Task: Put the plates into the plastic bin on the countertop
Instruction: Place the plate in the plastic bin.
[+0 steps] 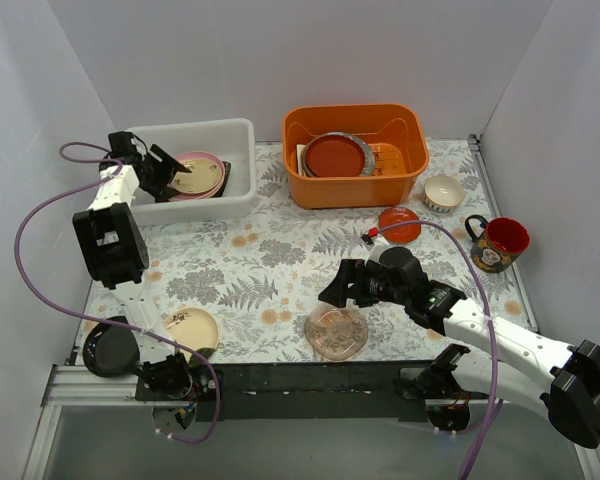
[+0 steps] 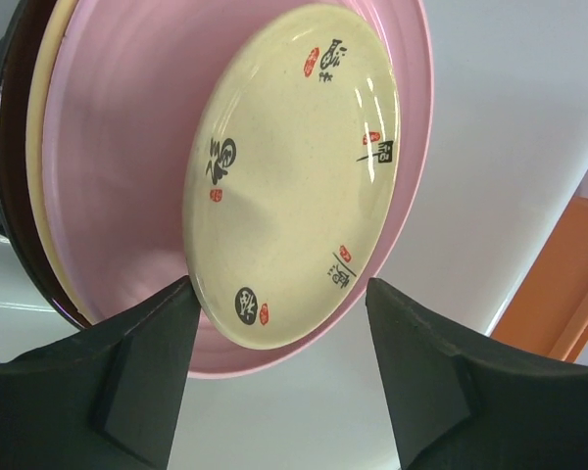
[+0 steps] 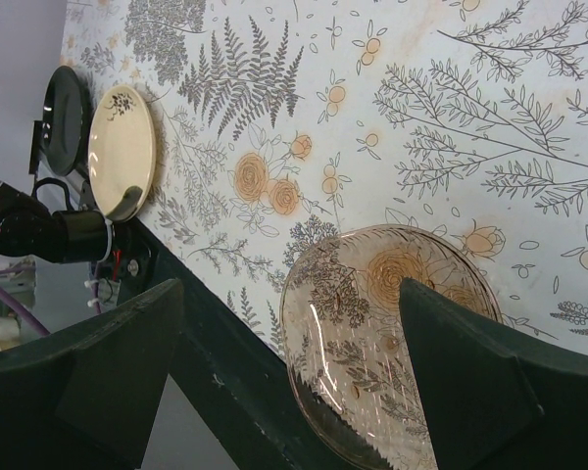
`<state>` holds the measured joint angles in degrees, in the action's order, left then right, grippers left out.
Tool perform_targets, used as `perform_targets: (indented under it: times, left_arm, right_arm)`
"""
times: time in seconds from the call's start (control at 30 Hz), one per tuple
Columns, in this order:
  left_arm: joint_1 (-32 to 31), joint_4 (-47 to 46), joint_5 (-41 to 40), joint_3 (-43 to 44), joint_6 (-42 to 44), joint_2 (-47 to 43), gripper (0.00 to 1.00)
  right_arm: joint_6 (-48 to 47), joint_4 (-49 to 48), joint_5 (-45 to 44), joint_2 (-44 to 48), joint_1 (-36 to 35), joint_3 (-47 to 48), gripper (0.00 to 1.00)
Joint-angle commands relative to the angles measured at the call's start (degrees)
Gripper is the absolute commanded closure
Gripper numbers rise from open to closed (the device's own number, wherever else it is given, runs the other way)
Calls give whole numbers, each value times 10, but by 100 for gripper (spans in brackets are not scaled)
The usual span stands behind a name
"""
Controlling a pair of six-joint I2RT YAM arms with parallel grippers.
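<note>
Stacked plates (image 1: 200, 176) sit in the white bin (image 1: 194, 129); four more wait on the surface (image 1: 280, 250). The left gripper (image 2: 280, 286) and right gripper (image 3: 289, 289) have fingers spread, empty.

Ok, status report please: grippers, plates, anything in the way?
Left gripper open, at the plate stack in the white bin. Right gripper open, above the pink glass plate. Cream plate, black plate, red plate on the countertop. Nothing blocking.

Bare countertop (image 1: 270, 180) is left between the plastic bin (image 1: 195, 208) and the orange tub (image 1: 355, 190), while the right side is crowded by red plate (image 1: 400, 226), bowl (image 1: 444, 192) and mug (image 1: 500, 243).
</note>
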<state>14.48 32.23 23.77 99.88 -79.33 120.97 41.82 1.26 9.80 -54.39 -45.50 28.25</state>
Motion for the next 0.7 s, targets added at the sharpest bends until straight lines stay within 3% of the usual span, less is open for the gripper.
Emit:
perform_targets:
  times: [0.0,0.27,0.67]
  left_arm:
    - [7,10,17,17,8,3,31]
    - [12,27,3,37,17,6,26]
    - [11,83,-35,110,88,-29,7]
  right_arm:
    - [-3,-26,6,2,1,-4,2]
    - [-3,-22,5,3,1,-3,2]
    - [-11,-24,14,-11,1,7,2]
